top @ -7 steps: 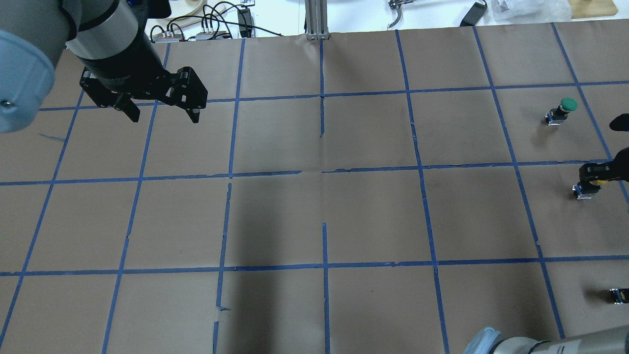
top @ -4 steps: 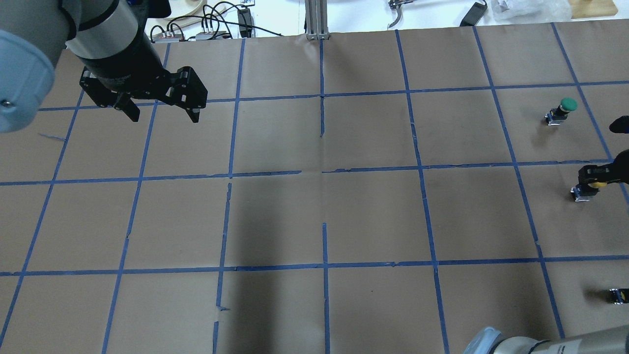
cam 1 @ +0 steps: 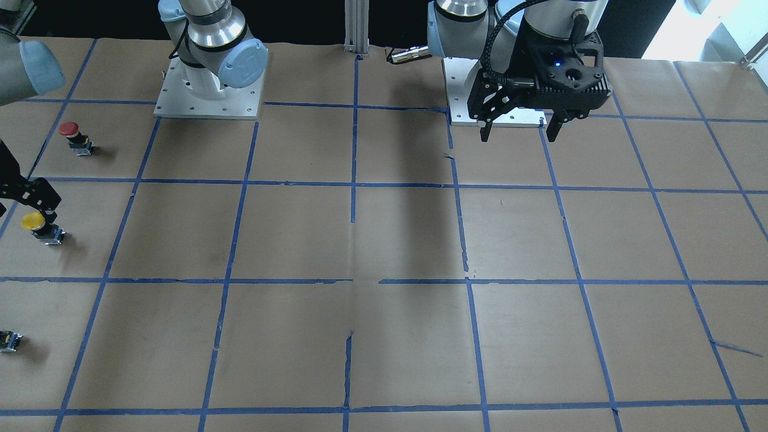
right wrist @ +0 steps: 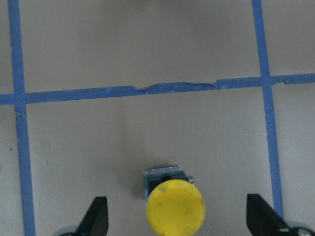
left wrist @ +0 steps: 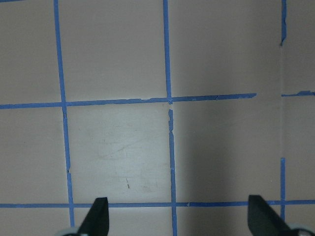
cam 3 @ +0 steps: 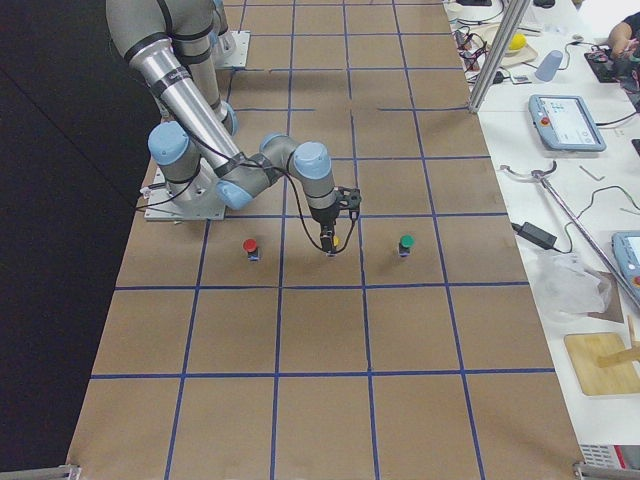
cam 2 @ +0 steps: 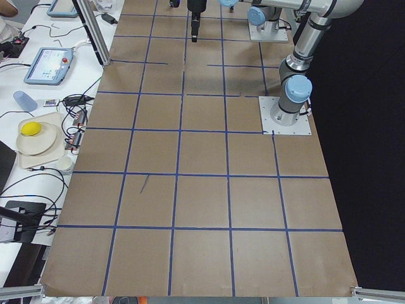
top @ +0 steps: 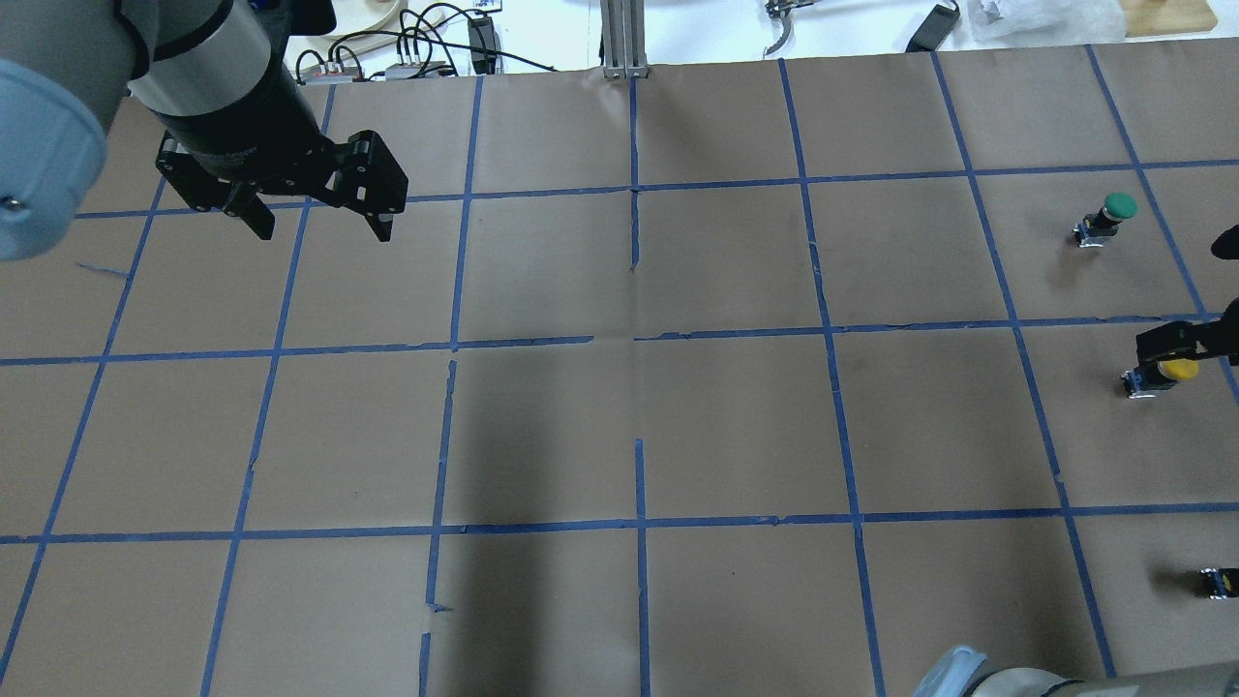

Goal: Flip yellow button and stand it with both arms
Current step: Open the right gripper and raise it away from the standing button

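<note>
The yellow button (right wrist: 174, 206) stands upright on the brown paper, yellow cap up, on its grey switch body. It also shows in the front-facing view (cam 1: 36, 224), the overhead view (top: 1173, 371) and the right view (cam 3: 335, 243). My right gripper (right wrist: 178, 219) is open just above it, with one finger on each side and touching nothing. In the overhead view the right gripper (top: 1200, 341) is cut off by the right edge. My left gripper (top: 324, 230) is open and empty, high over the far left of the table; it also shows in the front-facing view (cam 1: 517, 137).
A green-capped button (top: 1113, 208) stands beyond the yellow one. A red-capped button (cam 1: 71, 131) stands on its robot side. The arm bases (cam 1: 207, 96) and a metal mast (cam 1: 357, 24) stand at the table's robot edge.
My right gripper has drawn back up and to the right off the yellow button, whose cap now shows in full. The left arm has not moved.
</note>
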Robot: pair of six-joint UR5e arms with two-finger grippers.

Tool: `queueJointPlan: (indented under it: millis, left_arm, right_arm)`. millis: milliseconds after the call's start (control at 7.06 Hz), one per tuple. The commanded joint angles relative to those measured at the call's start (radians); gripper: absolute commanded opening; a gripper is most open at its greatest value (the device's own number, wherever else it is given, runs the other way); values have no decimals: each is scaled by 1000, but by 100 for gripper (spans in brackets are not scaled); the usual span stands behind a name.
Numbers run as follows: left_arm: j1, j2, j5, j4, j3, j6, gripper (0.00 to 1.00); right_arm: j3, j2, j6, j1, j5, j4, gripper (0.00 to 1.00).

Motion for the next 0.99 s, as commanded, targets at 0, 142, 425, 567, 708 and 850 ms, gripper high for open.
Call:
queueJointPlan:
  millis: [0,142,425,567,708,850]
  left_arm:
    - [1,0,0,0,1,0,100]
    - [2,0,0,0,2,0,100]
    - [2,0,0,0,2,0,100]
    - [2,0,0,0,2,0,100]
    - [4,0,0,0,2,2,100]
    - [4,0,0,0,2,2,100]
  right_arm:
    - [-127,-87,59,44,-9,292,100]
    - [-210,-98,137,111,-41,427,100]
    - [-352,-133,368,301,-125,704,100]
    - [-394,-158,508,403,-124,798,100]
    - [-432,-172,593,531,-127,851,100]
    - [-492,-185,678,662,-137,903,100]
